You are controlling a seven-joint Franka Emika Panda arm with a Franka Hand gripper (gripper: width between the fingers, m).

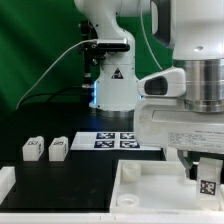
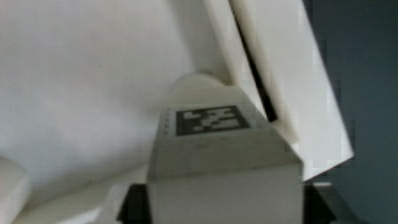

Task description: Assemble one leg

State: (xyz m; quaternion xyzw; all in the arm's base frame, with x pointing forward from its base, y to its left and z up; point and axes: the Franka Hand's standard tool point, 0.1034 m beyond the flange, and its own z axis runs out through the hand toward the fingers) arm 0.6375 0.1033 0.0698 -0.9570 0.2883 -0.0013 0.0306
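Observation:
My gripper (image 1: 204, 168) is shut on a leg (image 1: 208, 184), a small white block with a black-and-white tag, and holds it over the right part of the large white tabletop (image 1: 150, 192). In the wrist view the leg (image 2: 217, 135) stands between my dark fingers (image 2: 143, 200), with its tag facing the camera. The tabletop (image 2: 89, 90) fills the space behind it, and the leg's far end lies close to the tabletop's raised rim (image 2: 267, 70). Whether the leg touches the tabletop I cannot tell. Two more legs (image 1: 33, 149) (image 1: 58, 148) lie on the black table at the exterior view's left.
The marker board (image 1: 118, 140) lies flat behind the tabletop, in front of the robot base (image 1: 112, 85). A white part (image 1: 5, 182) shows at the exterior view's left edge. A green curtain hangs behind.

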